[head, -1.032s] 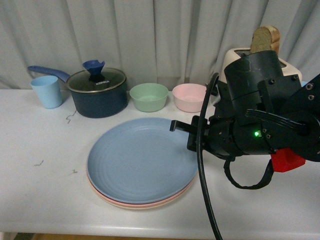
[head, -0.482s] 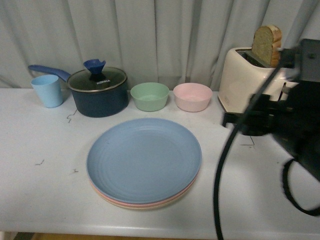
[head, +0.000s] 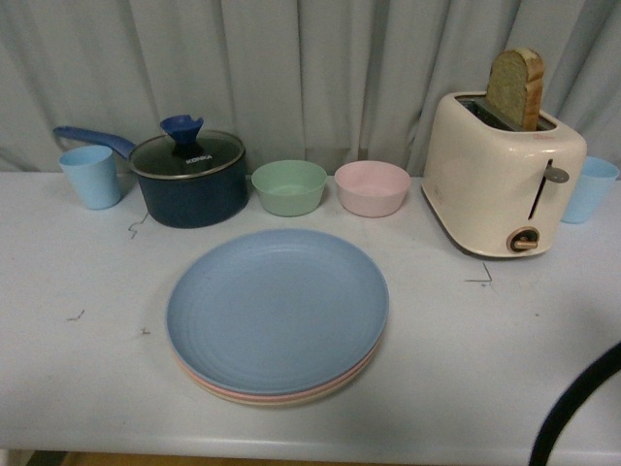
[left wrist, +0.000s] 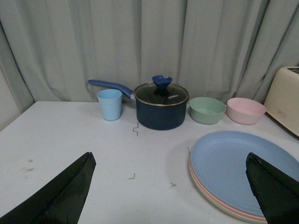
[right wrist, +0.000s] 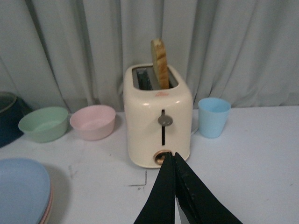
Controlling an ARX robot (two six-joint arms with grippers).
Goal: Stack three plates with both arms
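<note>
Jaws of the left gripper [left wrist: 170, 191] were spread wide, the right gripper's [right wrist: 174, 186] pressed together, both empty. At lower centre, the blue plate [head: 277, 309] topped the stack; retreating clear without nudging it seemed wisest.

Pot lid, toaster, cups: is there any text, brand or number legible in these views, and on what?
Pot lid: a small white mark, likely a brand, too blurred to read.
Toaster: a faint reddish mark above the lever slot, too small to read.
Cups, bowls, plates: no text visible.
</note>
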